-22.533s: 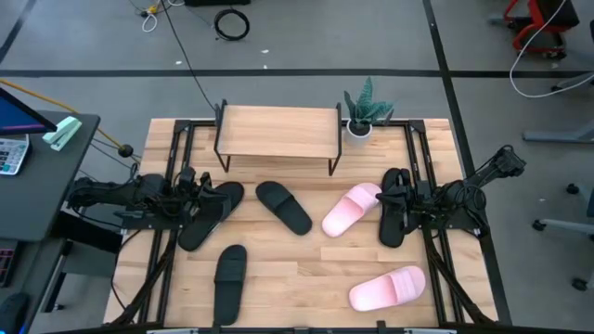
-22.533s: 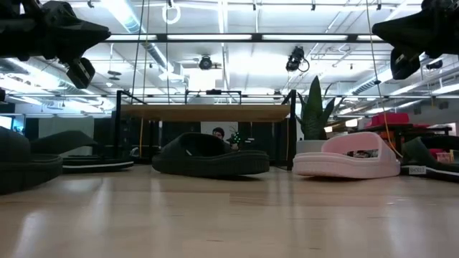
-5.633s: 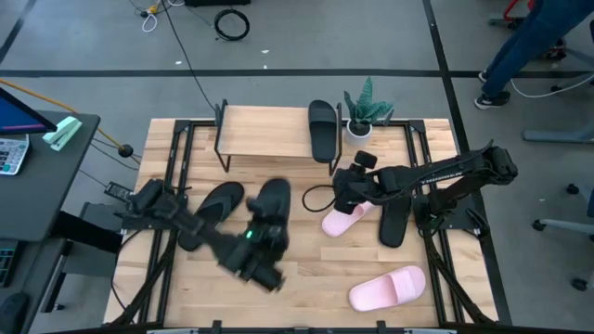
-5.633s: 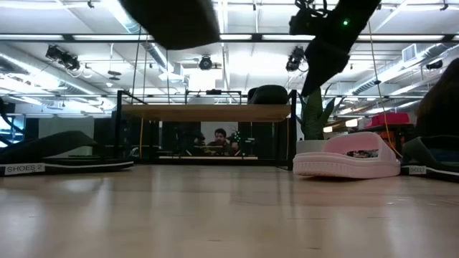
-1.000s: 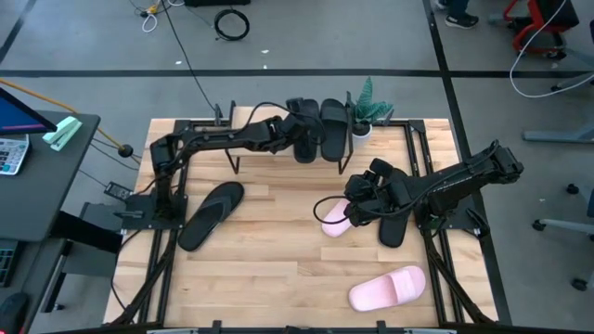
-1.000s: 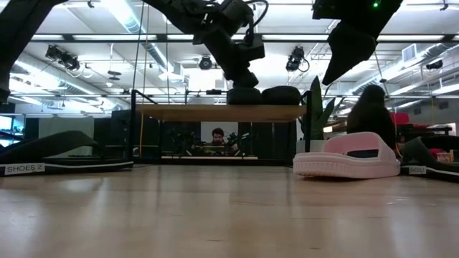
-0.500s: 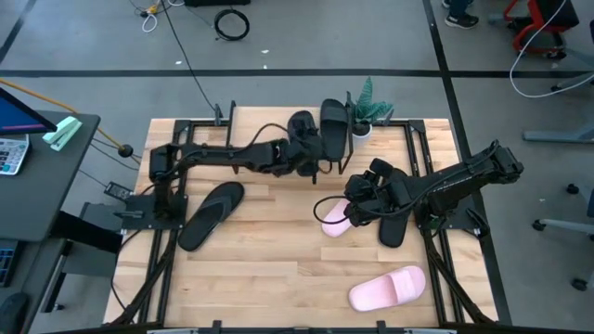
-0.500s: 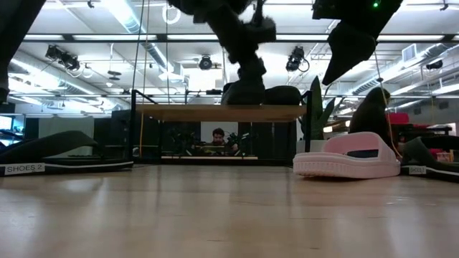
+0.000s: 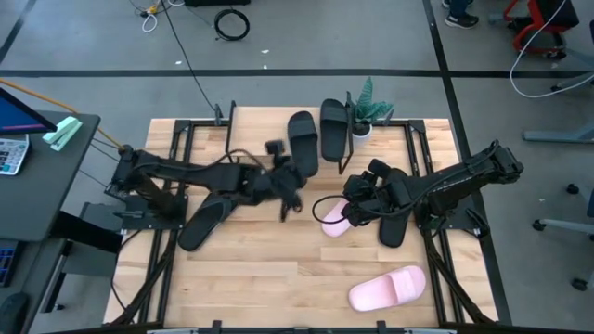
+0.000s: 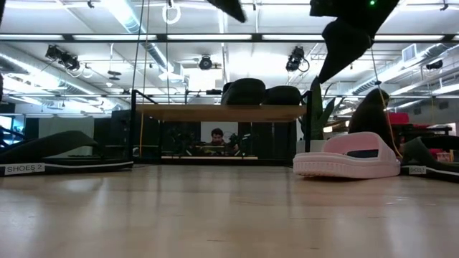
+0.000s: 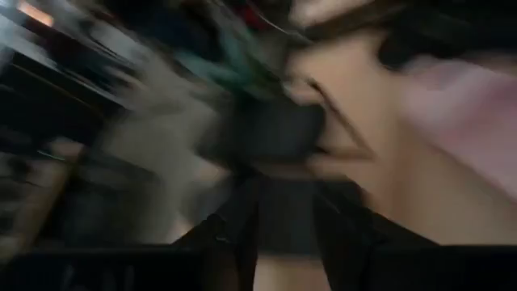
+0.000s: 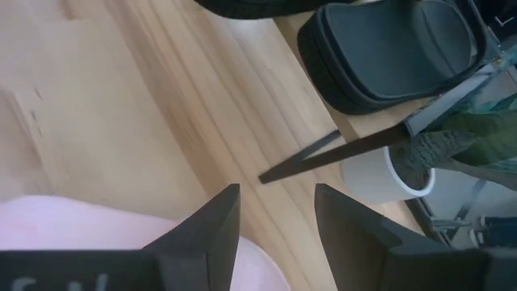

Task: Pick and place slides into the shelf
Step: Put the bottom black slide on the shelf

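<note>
Tabletop: pale slatted wood table (image 9: 278, 278), smooth, faintly glossy.
Near pink slide: soft moulded foam slide (image 9: 387, 289), at 5 o'clock, lying free.
Right gripper: right gripper (image 9: 351, 210), jaws apart and empty, above second pink slide (image 9: 335, 218); best lowered straight over its wide strap before closing.
Left gripper: left gripper (image 9: 290, 198) mid-table, empty; jaws part open; whether they are moving, cannot tell.
Black slides: matte rubbery slides (image 9: 209, 215) at 9 o'clock and (image 9: 392, 223) at 3.
Shelf: light plank shelf (image 9: 255, 125) on thin black legs at 12; two black slides (image 9: 303, 143) side by side there.
</note>
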Tool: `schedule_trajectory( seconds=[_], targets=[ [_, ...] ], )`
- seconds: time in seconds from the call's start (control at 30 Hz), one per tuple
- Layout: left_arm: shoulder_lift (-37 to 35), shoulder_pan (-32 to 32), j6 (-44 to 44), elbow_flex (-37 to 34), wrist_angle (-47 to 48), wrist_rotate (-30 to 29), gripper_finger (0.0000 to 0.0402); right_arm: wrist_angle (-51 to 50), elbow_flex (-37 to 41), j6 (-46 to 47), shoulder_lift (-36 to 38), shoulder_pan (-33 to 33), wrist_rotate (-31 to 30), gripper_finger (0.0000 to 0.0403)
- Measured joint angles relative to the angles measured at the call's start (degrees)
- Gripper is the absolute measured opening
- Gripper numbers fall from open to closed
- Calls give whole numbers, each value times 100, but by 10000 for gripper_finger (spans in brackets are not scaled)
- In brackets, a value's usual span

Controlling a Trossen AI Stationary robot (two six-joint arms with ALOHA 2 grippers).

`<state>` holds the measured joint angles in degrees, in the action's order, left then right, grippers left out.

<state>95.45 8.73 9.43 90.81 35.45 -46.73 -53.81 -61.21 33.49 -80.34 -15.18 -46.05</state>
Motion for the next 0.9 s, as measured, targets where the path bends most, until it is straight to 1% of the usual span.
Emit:
schedule_trajectory(
  seconds=[0.1, 0.17, 0.2, 0.23, 0.27, 0.37, 0.5, 0.53, 0.63, 0.73, 0.83, 0.9],
  targets=[
    [-73, 181, -1259, -43, 895, 812, 75, 125, 0, -9, 0, 0, 1, 163],
    [-30, 284, -1654, -187, 998, 973, 43, 201, 0, -41, 0, 0, 0, 157],
    [-21, 344, -1694, -309, 958, 989, 25, 276, 0, -52, 0, 0, 5, 151],
    [-21, 390, -1712, -447, 915, 991, 13, 360, 0, -54, 0, 0, 31, 145],
    [-21, 420, -1751, -573, 871, 994, 9, 465, 0, -56, 0, 0, 102, 135],
    [-27, 486, -2138, -876, 845, 942, 11, 1070, 0, -235, 0, 0, 552, 97],
    [-35, 552, -2557, -995, 1222, 707, 5, 2337, 0, -1052, -27, 0, 1410, 23],
    [-42, 583, -2677, -995, 1342, 634, 5, 2644, 0, -1258, -39, 0, 1580, 12],
    [-100, 716, -3001, -1000, 1743, 378, 11, 3319, -2, -1547, -187, 0, 1813, 14],
    [-242, 884, -3240, -1000, 2165, 133, 7, 3611, -2, -1706, -414, 67, 1841, 9],
    [-416, 1030, -3489, -1002, 2604, 84, 5, 3889, -2, -1888, -667, 237, 1956, 5],
    [-579, 1116, -3722, -1002, 2917, 77, 11, 4330, -2, -2018, -876, 401, 2081, 6]
  ],
)
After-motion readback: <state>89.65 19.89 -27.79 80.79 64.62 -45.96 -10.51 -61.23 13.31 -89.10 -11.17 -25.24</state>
